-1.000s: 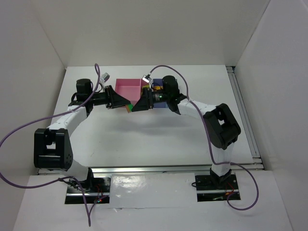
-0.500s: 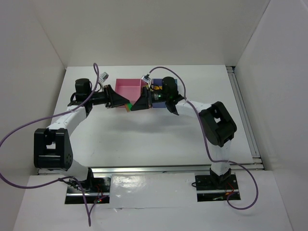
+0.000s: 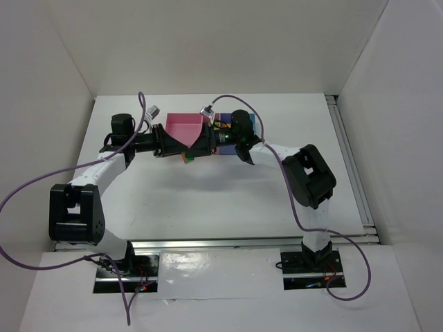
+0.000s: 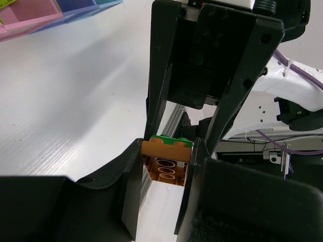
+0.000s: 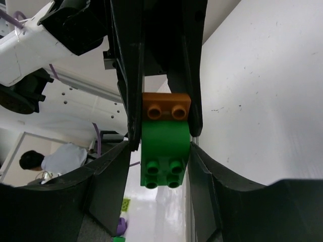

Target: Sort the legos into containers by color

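White table (image 3: 208, 200), bins (image 3: 181, 126) at twelve o'clock. Sorting is judged unfinished: orange brick (image 4: 164, 151), clamped by left gripper (image 4: 165, 157), is joined to green brick (image 5: 165, 146) inside right gripper (image 5: 160, 151), grip unclear.

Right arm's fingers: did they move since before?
Yes. In the top view the right fingers slid left, farther across the pink bin's near right corner, toward the left fingers. They are closing on the green brick.

green brick (image 5: 165, 154) joined to orange brick (image 5: 166, 108) | between fingers of right tool (image 5: 162, 169) | left tool (image 5: 165, 121) grips orange
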You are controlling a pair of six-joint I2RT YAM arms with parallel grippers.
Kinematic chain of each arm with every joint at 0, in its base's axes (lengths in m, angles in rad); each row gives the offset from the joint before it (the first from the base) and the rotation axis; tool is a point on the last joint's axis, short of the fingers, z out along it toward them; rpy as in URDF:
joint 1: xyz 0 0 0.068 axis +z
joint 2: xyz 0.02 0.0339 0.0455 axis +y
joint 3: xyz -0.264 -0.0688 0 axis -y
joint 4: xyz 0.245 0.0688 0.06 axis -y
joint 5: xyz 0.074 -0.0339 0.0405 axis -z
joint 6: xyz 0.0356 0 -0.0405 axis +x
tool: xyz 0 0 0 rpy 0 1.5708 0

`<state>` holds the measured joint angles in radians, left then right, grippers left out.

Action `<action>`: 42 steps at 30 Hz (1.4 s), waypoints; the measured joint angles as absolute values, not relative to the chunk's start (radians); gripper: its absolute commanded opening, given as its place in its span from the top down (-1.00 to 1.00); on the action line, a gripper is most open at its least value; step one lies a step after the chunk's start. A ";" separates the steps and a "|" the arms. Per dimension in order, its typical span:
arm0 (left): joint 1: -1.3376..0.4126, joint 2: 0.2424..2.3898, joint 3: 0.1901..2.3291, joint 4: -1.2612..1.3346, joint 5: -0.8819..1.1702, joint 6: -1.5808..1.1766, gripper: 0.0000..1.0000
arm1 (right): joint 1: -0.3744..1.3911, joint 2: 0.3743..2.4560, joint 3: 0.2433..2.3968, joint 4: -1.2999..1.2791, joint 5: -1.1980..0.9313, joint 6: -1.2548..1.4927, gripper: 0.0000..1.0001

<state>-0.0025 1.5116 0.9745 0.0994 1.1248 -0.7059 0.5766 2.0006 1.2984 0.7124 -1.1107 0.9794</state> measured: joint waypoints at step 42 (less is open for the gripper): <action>-0.078 2.003 1.738 -0.496 0.406 -0.582 0.64 | 0.357 1.836 1.412 -0.190 -0.091 0.505 0.57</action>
<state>-0.0780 2.0033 1.7378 -0.4965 0.4061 -0.5816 0.3573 1.8359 1.4120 -0.1902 -0.0910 0.5045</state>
